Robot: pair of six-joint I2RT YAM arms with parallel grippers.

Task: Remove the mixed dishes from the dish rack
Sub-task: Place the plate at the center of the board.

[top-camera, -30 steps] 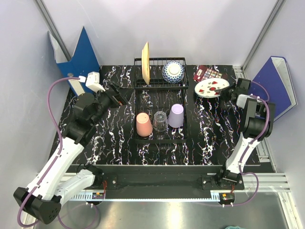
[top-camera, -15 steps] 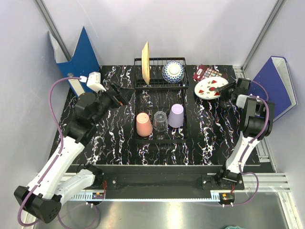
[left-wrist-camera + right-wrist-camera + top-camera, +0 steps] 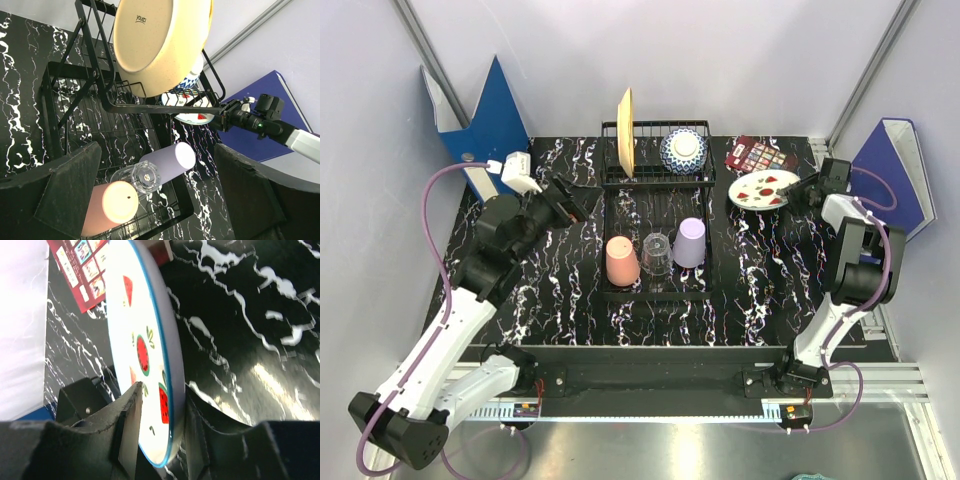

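Right wrist view: the white plate (image 3: 142, 340) is tilted up off the table (image 3: 240, 340), right of the rack (image 3: 603, 262). Its rim is straddled by the right gripper (image 3: 162, 397); it has been let go. The left gripper (image 3: 157, 150) is held agape toward the cream plate (image 3: 155, 40), probably to be taken next.

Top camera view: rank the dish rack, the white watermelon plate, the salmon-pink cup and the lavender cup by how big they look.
1. dish rack, by far.
2. white watermelon plate.
3. salmon-pink cup and lavender cup: nearly alike, so I won't rank them.
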